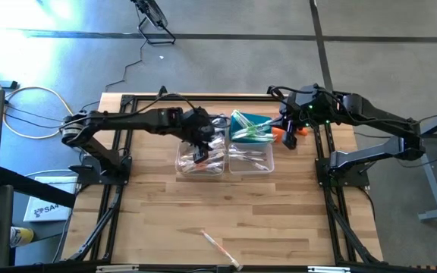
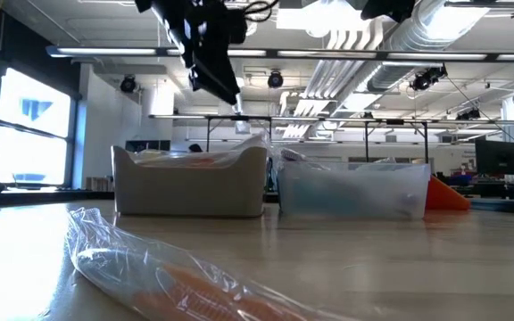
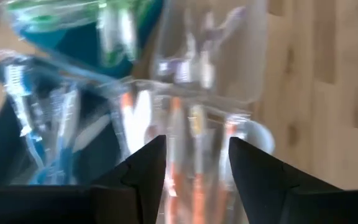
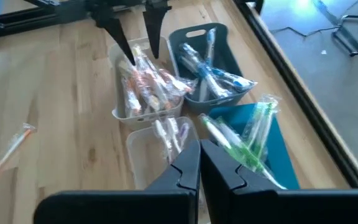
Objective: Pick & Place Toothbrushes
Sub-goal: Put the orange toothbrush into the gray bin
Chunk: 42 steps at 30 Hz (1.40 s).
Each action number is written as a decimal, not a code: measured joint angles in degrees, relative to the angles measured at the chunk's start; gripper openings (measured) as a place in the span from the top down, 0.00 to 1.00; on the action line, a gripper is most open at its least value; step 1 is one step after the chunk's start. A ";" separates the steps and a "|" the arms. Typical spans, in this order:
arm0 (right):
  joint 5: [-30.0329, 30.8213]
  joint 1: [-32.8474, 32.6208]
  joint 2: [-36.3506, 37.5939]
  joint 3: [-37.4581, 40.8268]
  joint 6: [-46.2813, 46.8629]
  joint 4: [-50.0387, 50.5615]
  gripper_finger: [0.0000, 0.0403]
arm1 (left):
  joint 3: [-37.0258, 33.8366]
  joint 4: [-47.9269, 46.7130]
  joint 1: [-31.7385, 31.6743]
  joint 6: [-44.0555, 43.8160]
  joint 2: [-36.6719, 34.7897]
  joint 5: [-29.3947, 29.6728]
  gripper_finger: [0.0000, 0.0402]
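Left hand: fingers parted, empty, above the bin of orange toothbrushes. Risk on withdrawal: snagged wrappers dragged out of the bin. Stray toothbrush alone near the table's front edge. Right hand: fingers closed, empty, above the green toothbrushes.

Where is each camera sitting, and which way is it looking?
High view: above the table, looking straight down; both arms show, the left pincer over the bins.
Low view: at table-top height, looking level across at the bin of orange toothbrushes; the left arm hangs in from above.
Left wrist view: on the left arm, looking down past its open fingers at wrapped toothbrushes.
Right wrist view: on the right arm, behind its shut pincer, looking over the bins.
Shared: the high and right wrist views both show the stray toothbrush lying apart from the bins.
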<state>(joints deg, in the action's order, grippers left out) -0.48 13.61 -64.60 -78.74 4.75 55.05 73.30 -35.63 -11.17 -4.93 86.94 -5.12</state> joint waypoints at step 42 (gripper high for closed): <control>-7.20 -0.12 21.01 0.04 -2.65 4.11 0.99 | 5.99 7.19 29.17 -7.58 2.17 10.18 0.57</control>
<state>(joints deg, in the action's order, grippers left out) -7.68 13.50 -43.58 -78.70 2.11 59.15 79.29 -28.44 18.00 -12.51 89.10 5.06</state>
